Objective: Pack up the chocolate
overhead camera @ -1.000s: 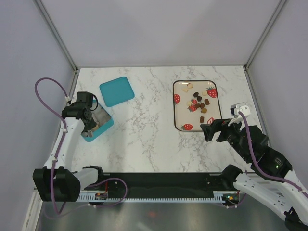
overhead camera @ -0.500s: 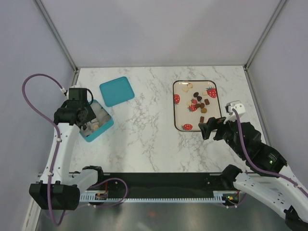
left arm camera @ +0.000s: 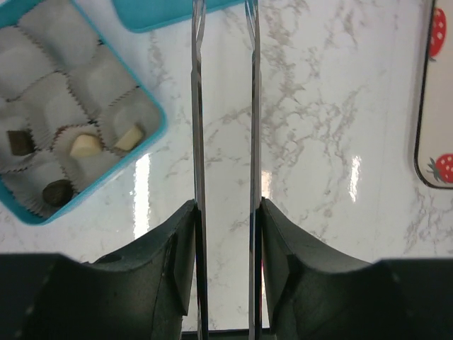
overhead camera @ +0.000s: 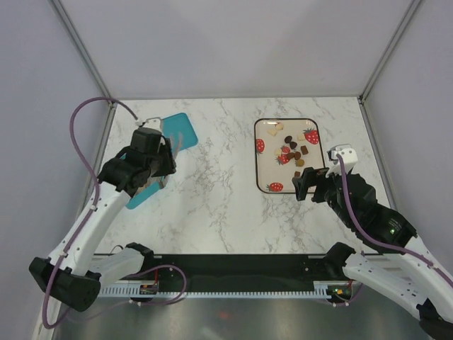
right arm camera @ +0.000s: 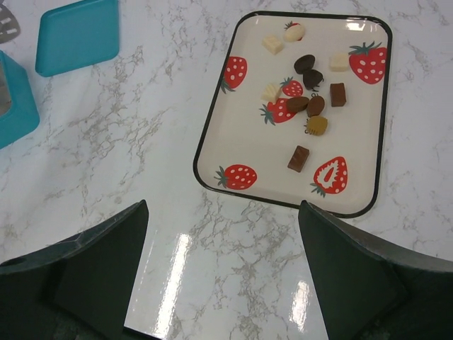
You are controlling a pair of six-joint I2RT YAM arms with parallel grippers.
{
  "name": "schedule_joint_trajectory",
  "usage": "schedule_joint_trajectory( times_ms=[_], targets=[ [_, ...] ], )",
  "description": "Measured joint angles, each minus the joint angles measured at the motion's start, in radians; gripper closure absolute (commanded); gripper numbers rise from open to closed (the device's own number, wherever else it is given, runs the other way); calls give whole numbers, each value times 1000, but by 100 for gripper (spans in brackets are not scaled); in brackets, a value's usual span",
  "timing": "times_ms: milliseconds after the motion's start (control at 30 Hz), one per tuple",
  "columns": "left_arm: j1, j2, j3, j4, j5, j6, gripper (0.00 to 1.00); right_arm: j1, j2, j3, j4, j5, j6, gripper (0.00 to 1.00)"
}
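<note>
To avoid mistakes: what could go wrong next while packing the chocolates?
The chocolates lie crowded on the tray, so the thin tongs in the left gripper may knock neighbours. The box sits across the table; a piece could slip in transit. The open right gripper beside the tray might block the reach.

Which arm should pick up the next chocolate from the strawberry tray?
Probably the left. The left claw is shut on the tongs, thin enough for the small chocolates. The right claw hangs near the tray, but it is open, empty and wide-fingered.
</note>
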Motion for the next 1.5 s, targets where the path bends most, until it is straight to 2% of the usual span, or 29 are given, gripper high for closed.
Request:
schedule_joint_trajectory(
  times_ms=[267,433,700,867,1067,1500],
  targets=[
    [-314,156,32,99,-13,-6,53,0,20,72,-37,63,20,5],
    [-494,275,73,181,-24,-6,48,0,18,108,-53,121,28,5],
    [-681,489,167,276,-25,-4,46,0,4,177,-89,223,39,5],
    [-750,634,265,306,-36,-2,46,0,-19,207,-88,255,39,5],
    [-780,759,367,330,-44,2,46,0,-47,208,-92,272,38,5],
    [-813,939,489,345,-46,2,47,0,-107,207,-105,287,18,5]
  ],
)
